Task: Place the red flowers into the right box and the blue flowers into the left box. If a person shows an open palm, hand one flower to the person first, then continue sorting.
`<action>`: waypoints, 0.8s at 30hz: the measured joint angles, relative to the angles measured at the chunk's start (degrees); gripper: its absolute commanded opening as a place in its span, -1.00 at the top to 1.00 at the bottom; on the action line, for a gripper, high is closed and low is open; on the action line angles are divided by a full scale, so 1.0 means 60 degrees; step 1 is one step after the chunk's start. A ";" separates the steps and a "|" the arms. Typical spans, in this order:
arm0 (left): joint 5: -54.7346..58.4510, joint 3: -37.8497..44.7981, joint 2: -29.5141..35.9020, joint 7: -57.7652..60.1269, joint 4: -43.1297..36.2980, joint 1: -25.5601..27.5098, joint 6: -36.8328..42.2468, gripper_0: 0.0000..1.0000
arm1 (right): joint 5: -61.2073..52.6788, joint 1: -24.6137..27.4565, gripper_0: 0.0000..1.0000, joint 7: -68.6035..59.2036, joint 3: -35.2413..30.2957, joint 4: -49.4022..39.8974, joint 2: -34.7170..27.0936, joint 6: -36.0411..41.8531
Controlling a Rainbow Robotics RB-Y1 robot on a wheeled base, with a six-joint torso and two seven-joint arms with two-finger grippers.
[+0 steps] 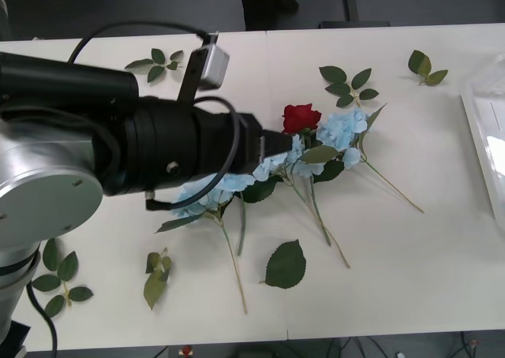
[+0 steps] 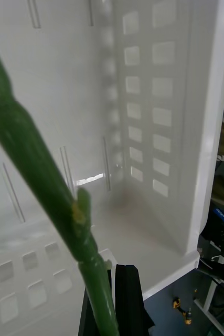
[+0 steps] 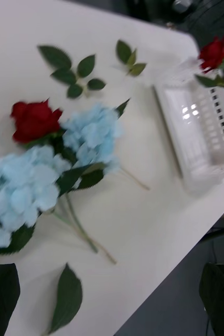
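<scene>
My right gripper (image 2: 109, 296) is shut on a thin green stem (image 2: 35, 157) and hangs inside the white right box (image 2: 159, 131). In the left wrist view a red flower (image 3: 214, 52) hovers over that box (image 3: 198, 131). Another red flower (image 1: 301, 118) lies mid-table among blue flowers (image 1: 344, 129), with more blue heads (image 1: 207, 192) beside my left arm (image 1: 158, 149). My left gripper (image 3: 109, 275) is open above the table, close to the same red flower (image 3: 34, 119) and blue flowers (image 3: 22, 186). The left box is out of view.
Loose green leaf sprigs (image 1: 347, 86) lie at the back of the table, with others at the back left (image 1: 160, 62) and front left (image 1: 57, 283). A single big leaf (image 1: 286, 265) sits near the front. The right box's rim (image 1: 481, 137) shows at the table's right edge.
</scene>
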 measured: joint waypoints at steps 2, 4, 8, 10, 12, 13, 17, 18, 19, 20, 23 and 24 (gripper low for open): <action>-0.0012 0.0000 0.0259 0.0344 -0.0130 0.0355 0.0600 -1.00 | 0.0152 -0.0001 1.00 -0.0531 0.0396 0.0435 0.0073 -0.0693; -0.0112 0.0000 0.0467 0.0716 -0.0244 0.0678 0.0950 -1.00 | 0.0296 -0.0001 1.00 -0.0888 0.0742 0.0908 0.0221 -0.1354; -0.0497 0.0000 0.0800 0.1084 -0.0507 0.1308 0.1422 -1.00 | 0.0397 -0.0002 1.00 -0.1224 0.1321 0.1846 0.0680 -0.2553; -0.0555 0.0000 0.0919 0.1084 -0.0629 0.1624 0.1478 -1.00 | 0.0432 -0.0002 1.00 -0.1483 0.1568 0.2074 0.0886 -0.2718; -0.0558 0.0000 0.0985 0.1084 -0.0749 0.1951 0.1487 -1.00 | 0.0456 -0.0001 1.00 -0.1665 0.1781 0.2143 0.1013 -0.2812; -0.0559 0.0000 0.1002 0.1084 -0.0820 0.2127 0.1489 -1.00 | 0.0475 -0.0001 1.00 -0.1708 0.1873 0.2144 0.1048 -0.2831; -0.0627 -0.0062 0.1020 0.1084 -0.0944 0.2736 0.1493 -1.00 | 0.0533 -0.0001 0.15 -0.1712 0.1978 0.2144 0.1071 -0.2846; -0.0721 -0.0117 0.1021 0.1084 -0.0951 0.2840 0.1494 -1.00 | 0.0536 -0.0001 -0.02 -0.1712 0.1978 0.2144 0.1071 -0.2846; -0.0851 -0.0197 0.1021 0.1084 -0.0954 0.2929 0.1494 -1.00 | 0.0537 -0.0001 -0.20 -0.1712 0.1977 0.2144 0.1071 -0.2846; -0.1010 -0.0294 0.1021 0.1084 -0.0954 0.3001 0.1499 -1.00 | 0.0540 -0.0001 -0.28 -0.1711 0.1977 0.2144 0.1071 -0.2847; -0.1503 -0.0566 0.1019 0.1084 -0.0954 0.3221 0.1582 -1.00 | 0.0625 -0.0001 -0.54 -0.1709 0.1976 0.2144 0.1071 -0.2847; -0.1609 -0.0626 0.1014 0.1085 -0.0954 0.3295 0.1587 -1.00 | 0.0644 -0.0001 -0.63 -0.1707 0.1976 0.2144 0.1071 -0.2848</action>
